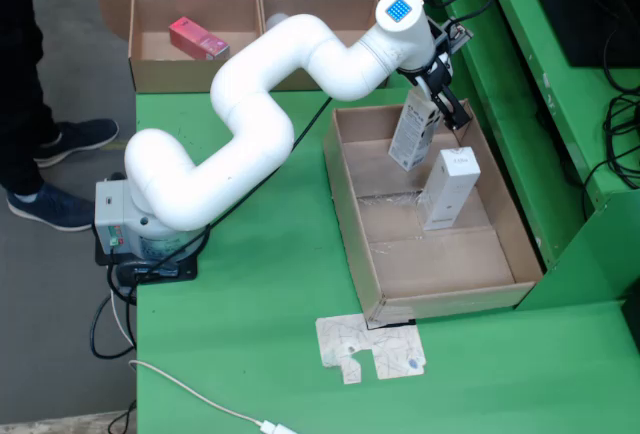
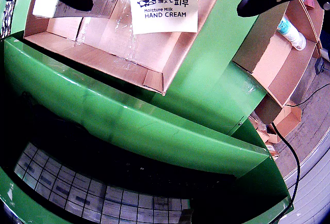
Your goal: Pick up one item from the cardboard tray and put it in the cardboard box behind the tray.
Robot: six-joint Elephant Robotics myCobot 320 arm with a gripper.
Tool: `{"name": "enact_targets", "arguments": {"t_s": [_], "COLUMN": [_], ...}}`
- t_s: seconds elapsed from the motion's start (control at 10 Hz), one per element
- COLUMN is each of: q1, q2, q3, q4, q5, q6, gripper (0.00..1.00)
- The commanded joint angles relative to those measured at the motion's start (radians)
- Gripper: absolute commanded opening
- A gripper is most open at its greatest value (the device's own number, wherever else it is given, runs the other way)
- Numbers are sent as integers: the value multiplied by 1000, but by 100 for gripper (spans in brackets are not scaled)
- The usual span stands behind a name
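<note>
While the white arm (image 1: 250, 104) reaches across the green bench (image 1: 270, 334), its tool (image 1: 437, 94) sits over the far end of the cardboard tray (image 1: 345, 204), fingers open on either side of a white carton (image 1: 412, 129) that stands on the tray floor. Inside the tray there's one more white box (image 1: 448, 189) standing upright near the middle, just beside the one between the fingers — in the wrist view the label on the one between the fingers reads "Moisture Milk HAND CREAM" (image 2: 164, 8). Otherwise I only see bare cardboard with some shiny tape.

Past the tray's far end sits the cardboard box (image 1: 150, 72), split into two compartments. The one farther from the tray has a pink carton (image 1: 198, 38) lying in it; the nearer one is mostly hidden by the arm, so can't say what's in there from the overhead view. The wrist view shows a white tube with a teal band (image 2: 289, 32) lying in a cardboard box beyond the tray.

On the bench off the tray's near end there's a flattened scrap of packaging (image 1: 370, 347), and a white cable (image 1: 190, 396) runs along the bench edge. Beyond the box, someone's legs and dark sneakers (image 1: 60, 169) are on the grey floor — flat cardboard up top too.
</note>
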Motion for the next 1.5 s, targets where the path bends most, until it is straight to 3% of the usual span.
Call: {"name": "enact_targets", "arguments": {"t_s": [0.0,1.4], "q1": [0,5], "q2": [37,1], "q3": [26,26], "q4": [26,53], "q5": [-2,-6], "q6": [4,17], "gripper": [100,100]}}
